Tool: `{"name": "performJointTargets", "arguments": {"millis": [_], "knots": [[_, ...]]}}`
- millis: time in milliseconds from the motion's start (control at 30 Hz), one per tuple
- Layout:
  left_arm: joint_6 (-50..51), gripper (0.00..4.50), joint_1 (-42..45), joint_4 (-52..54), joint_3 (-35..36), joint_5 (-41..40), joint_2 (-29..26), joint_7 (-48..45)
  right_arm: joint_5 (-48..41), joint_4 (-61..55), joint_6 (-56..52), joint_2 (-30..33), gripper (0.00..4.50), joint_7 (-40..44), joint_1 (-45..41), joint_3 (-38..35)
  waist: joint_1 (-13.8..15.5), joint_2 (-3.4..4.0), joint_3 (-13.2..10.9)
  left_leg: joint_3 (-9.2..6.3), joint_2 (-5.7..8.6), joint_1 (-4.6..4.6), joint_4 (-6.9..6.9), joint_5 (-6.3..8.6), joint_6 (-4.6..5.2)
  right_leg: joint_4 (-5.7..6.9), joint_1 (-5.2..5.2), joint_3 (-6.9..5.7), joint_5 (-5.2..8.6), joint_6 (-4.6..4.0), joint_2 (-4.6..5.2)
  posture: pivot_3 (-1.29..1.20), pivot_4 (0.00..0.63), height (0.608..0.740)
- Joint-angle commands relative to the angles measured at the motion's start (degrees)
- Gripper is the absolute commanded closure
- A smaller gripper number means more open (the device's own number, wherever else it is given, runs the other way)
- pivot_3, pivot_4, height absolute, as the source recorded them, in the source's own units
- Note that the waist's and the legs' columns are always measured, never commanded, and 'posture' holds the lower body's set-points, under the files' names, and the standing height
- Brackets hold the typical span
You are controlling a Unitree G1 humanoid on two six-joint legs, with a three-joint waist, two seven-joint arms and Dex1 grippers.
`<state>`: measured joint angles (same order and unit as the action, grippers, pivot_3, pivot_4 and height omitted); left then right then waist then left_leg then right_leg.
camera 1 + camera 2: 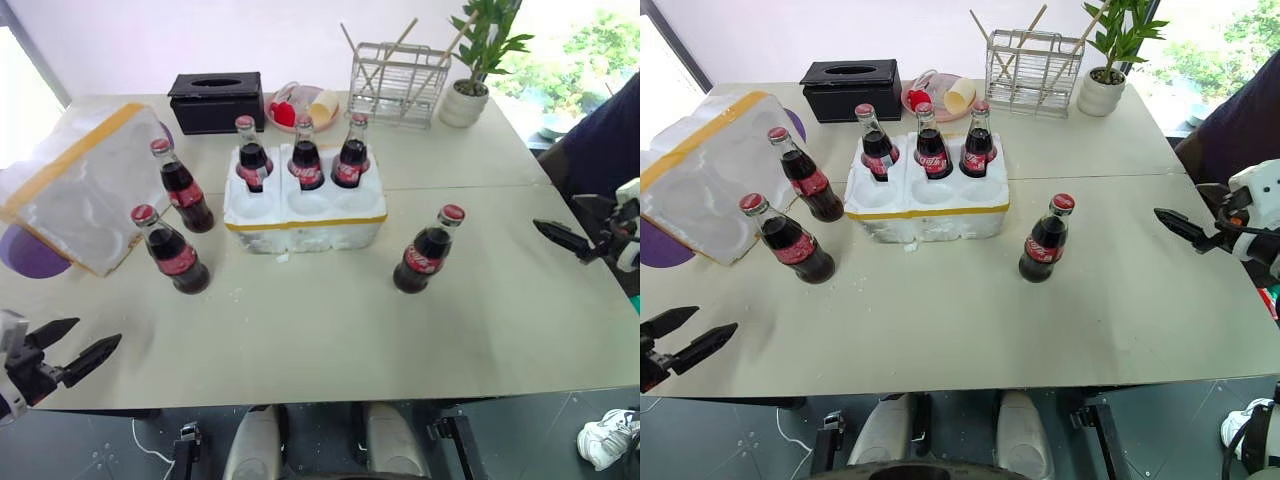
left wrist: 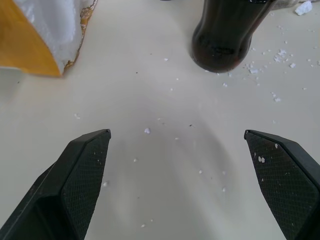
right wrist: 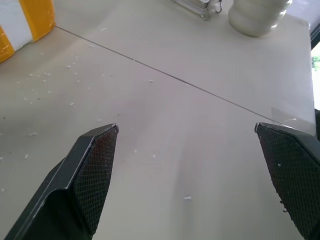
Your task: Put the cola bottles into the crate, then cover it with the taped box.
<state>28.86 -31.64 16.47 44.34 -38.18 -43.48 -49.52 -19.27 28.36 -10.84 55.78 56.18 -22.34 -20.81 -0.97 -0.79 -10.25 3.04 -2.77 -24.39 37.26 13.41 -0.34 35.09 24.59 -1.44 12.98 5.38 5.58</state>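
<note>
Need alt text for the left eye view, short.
A low white styrofoam crate with a yellow tape band holds three glass cola bottles in its back wells; three more cola bottles stand loose on the beige table. A large yellow-taped styrofoam box lies tilted at left, and both black open claws, left and right, hover empty at the edges.

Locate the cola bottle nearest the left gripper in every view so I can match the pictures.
Left eye view: the cola bottle stands left of centre, just right of the taped box.
Right eye view: same spot, left of centre, beside the box.
Left wrist view: its dark base sits beyond the open left fingers.
Right wrist view: faces the plant pot instead, away from that bottle.
Shared landmark: the taped box's yellow tape.
</note>
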Motion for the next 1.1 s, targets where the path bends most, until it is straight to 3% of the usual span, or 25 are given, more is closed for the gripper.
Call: {"name": "performJointTargets", "arguments": {"millis": [33, 367, 600, 733, 900, 1100], "knots": [[-0.29, 0.02, 0.18, 1.04, 1.97, 0.08, 0.44, 0.41, -0.26, 0.27, 1.28, 0.19, 0.00, -0.28, -1.89, -0.76, -0.01, 0.00, 0.00, 0.00, 0.00, 0.00, 0.00, 0.00, 0.00, 0.00, 0.00, 0.00, 0.00, 0.00, 0.00, 0.00, 0.150, 0.740], [1.38, 0.02, 4.17, 0.05, 1.33, -0.67, 1.22, 2.83, -1.36, 0.72, 0.89, 0.53, 0.00, 0.29, -2.07, -1.61, 0.05, 0.01, 0.00, 0.01, 0.01, 0.00, 0.00, -0.01, 0.01, 0.01, -0.02, -0.01, 0.00, 0.00, -0.01, 0.00, 0.150, 0.740], [3.14, 0.02, 9.97, 2.48, -2.85, -2.70, 0.73, 2.38, -5.63, -2.81, -6.12, 3.97, 0.00, 8.14, -2.05, -2.42, 0.23, 0.03, -0.01, 0.01, 0.01, 0.00, 0.02, -0.01, 0.02, 0.04, -0.04, -0.01, 0.00, 0.00, -0.02, 0.00, 0.150, 0.740], [4.07, 0.02, 17.42, 3.23, -6.87, -3.99, -0.57, 2.21, -14.07, -15.28, -17.83, 10.43, 0.00, 15.66, 0.27, -6.78, 0.41, 0.27, -0.12, 0.01, 0.02, 0.00, 0.03, -0.02, 0.02, 0.08, -0.03, 0.00, -0.01, 0.00, -0.02, 0.00, 0.150, 0.740], [1.68, 0.02, 26.82, -3.42, -14.09, 0.32, -1.87, 0.95, -22.98, -27.11, -30.04, 14.63, 0.00, 18.73, 2.59, -12.13, 0.34, 0.33, -0.08, -0.04, -0.04, 0.05, 0.04, -0.02, 0.02, 0.13, -0.06, -0.02, 0.00, 0.00, -0.11, 0.00, 0.150, 0.740], [-0.40, 0.02, 34.11, -9.32, -19.68, 3.37, -2.56, -1.64, -37.82, -41.98, -44.26, 16.67, 0.00, 16.76, 0.96, -18.09, 0.28, 0.33, -0.10, 0.00, -0.05, 0.02, 0.01, -0.02, 0.02, 0.11, -0.01, 0.01, -0.01, 0.00, -0.11, 0.00, 0.150, 0.740]]}}
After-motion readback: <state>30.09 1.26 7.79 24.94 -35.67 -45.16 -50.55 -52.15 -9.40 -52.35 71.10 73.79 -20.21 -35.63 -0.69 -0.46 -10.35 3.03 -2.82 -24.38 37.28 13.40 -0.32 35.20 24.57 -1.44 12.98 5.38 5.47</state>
